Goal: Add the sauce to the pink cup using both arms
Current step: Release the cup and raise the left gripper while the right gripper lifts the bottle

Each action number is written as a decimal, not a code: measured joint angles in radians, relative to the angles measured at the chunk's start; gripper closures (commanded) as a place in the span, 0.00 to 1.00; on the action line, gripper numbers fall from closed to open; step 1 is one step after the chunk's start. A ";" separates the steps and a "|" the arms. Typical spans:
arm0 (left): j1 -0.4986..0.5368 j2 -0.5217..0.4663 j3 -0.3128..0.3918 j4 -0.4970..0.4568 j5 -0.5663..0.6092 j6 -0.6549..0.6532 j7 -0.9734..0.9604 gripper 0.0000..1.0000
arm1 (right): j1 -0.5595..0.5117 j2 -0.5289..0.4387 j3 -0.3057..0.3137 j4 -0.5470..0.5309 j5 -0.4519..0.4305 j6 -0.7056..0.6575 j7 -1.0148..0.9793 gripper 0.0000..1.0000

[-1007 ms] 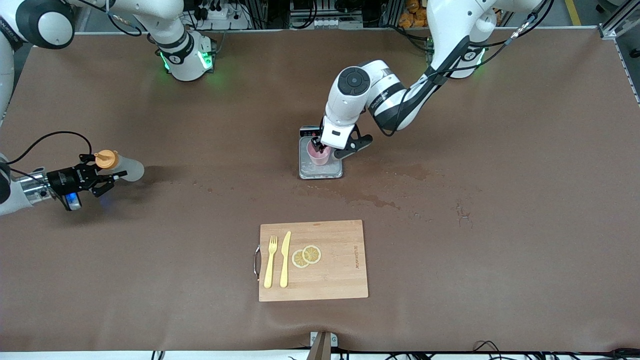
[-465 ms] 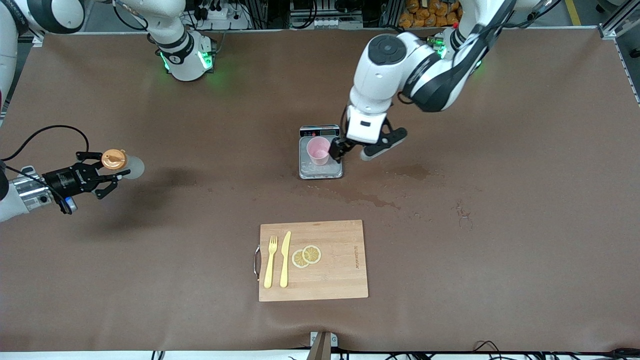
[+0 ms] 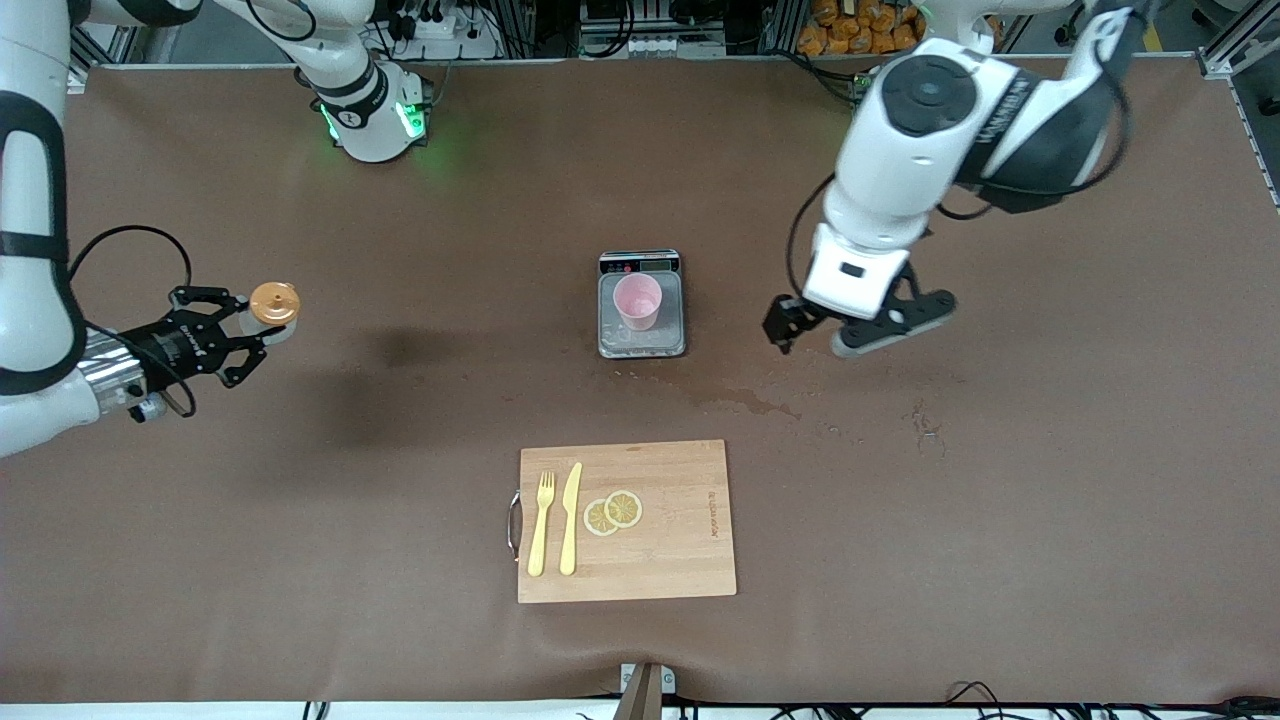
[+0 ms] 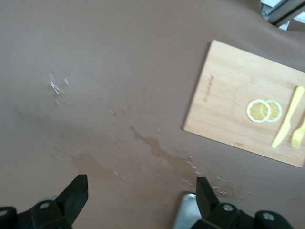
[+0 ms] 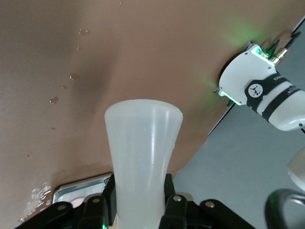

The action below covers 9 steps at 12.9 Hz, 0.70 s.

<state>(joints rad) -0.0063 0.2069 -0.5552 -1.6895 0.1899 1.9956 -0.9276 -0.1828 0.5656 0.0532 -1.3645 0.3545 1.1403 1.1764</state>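
The pink cup [image 3: 637, 301] stands upright on a small kitchen scale [image 3: 641, 345] near the middle of the table [image 3: 1000, 500], farther from the front camera than the cutting board [image 3: 680, 560], and it looks empty of sauce as far as can be seen. So the placing of the cup seems done; the pouring is all left.

The right gripper [image 3: 232, 335] is up in the air over the right arm's end of the table, well apart from the cup. Its jaws are closed around the body of the sauce bottle [image 3: 268, 308], which it holds with the orange cap facing up toward the camera. The right wrist view shows the pale bottle [image 5: 142, 162] clamped between the fingers [image 5: 97, 210].

The left gripper [image 3: 790, 328] hangs over bare table between the scale and the left arm's end. Its jaws stand wide apart with nothing between them, clear in the left wrist view [image 4: 138, 202].

What remains, by my reckoning: carry the bottle over the cup, tip it and squeeze.
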 measured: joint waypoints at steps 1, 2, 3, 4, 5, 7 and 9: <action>0.027 0.000 0.000 0.021 -0.001 -0.028 0.065 0.00 | 0.029 -0.009 0.000 0.000 -0.012 0.000 0.038 0.59; 0.051 0.000 0.001 0.041 -0.001 -0.056 0.126 0.00 | 0.061 -0.016 0.000 0.000 -0.024 0.000 0.080 0.59; 0.073 0.000 0.000 0.058 -0.002 -0.085 0.183 0.00 | 0.093 -0.021 0.000 0.000 -0.029 0.000 0.124 0.59; 0.094 0.001 0.000 0.076 -0.005 -0.114 0.239 0.00 | 0.125 -0.025 0.000 0.000 -0.030 0.001 0.169 0.59; 0.116 0.001 0.001 0.097 -0.018 -0.138 0.301 0.00 | 0.159 -0.030 0.000 0.000 -0.031 0.001 0.215 0.59; 0.134 -0.006 0.036 0.135 -0.059 -0.171 0.423 0.00 | 0.228 -0.037 0.001 0.001 -0.043 0.005 0.308 0.59; 0.125 -0.038 0.132 0.153 -0.119 -0.221 0.580 0.00 | 0.289 -0.039 0.000 0.016 -0.059 0.009 0.376 0.59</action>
<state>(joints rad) 0.1183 0.1687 -0.4233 -1.5368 0.0706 1.7748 -0.3471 0.1063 0.5270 0.0535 -1.3487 0.2952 1.1490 1.5528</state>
